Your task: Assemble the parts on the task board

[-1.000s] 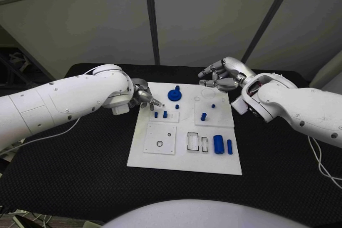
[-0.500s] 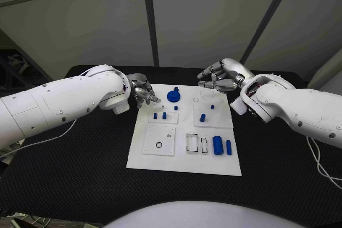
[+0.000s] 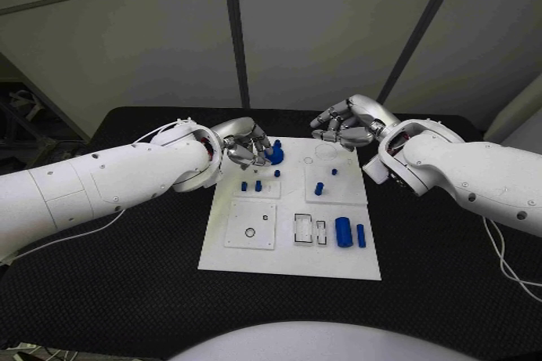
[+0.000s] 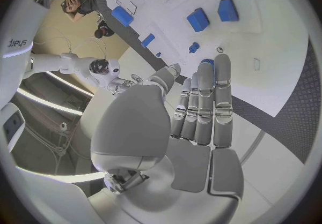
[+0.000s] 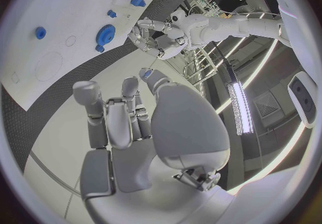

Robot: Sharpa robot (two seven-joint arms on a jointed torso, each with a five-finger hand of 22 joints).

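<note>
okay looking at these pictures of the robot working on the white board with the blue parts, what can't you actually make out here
- Head view: whether the left hand touches the blue gear; its fingers cover the gear's near side.
- Head view: whether the right hand holds anything; its curled fingers hide the palm.
- Right wrist view: a blue tip at one fingertip, too small to tell what it is.
- Head view: the shapes of the small blue pegs on the task board, too small.

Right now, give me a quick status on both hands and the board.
Left hand at blue gear, grip unclear. Right hand curled, holding nothing, at far edge of task board. Blue parts lying on board. Nothing blocking.
</note>
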